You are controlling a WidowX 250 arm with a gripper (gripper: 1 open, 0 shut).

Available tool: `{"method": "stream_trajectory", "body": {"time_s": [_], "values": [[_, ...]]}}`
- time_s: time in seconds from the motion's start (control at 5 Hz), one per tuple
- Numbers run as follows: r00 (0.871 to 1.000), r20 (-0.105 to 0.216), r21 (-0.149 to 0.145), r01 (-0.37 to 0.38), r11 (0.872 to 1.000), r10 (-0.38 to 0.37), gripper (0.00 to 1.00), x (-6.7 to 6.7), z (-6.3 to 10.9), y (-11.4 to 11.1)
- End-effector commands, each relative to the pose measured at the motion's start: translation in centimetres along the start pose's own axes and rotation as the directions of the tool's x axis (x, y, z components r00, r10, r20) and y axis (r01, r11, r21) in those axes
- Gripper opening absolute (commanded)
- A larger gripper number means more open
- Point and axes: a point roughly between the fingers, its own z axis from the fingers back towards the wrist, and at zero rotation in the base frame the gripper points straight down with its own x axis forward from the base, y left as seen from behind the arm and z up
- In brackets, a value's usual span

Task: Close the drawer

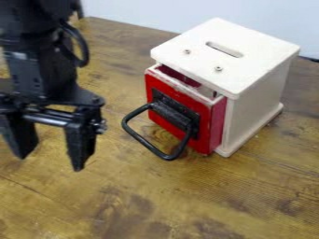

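Note:
The drawer (187,114) has a red front and sits in a small pale wooden box (237,65) at the right; it looks pulled out a little. Its large black looped handle (156,131) sticks out from the front, above the wooden table. My black gripper (50,138) is to the left of the handle, apart from it, with both fingers pointing down. The jaws stand wide apart with nothing between them.
The box's top has a slot (228,47) and two screws. The wooden table (187,201) stretches in front and to the left. A pale wall edge runs along the back.

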Motion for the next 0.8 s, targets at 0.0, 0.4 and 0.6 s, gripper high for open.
{"method": "stream_trajectory", "body": {"time_s": [0.0, 0.4, 0.6], "values": [[0.998, 0.06, 0.0, -0.036, 0.999, 0.036, 1.0, -0.5, 2.9, -1.4], [0.996, 0.076, 0.008, 0.056, 0.998, -0.057, 1.0, -1.9, 3.7, -1.8], [0.997, 0.07, 0.019, 0.042, 0.999, -0.043, 1.0, -1.4, 2.1, 0.4]]}}
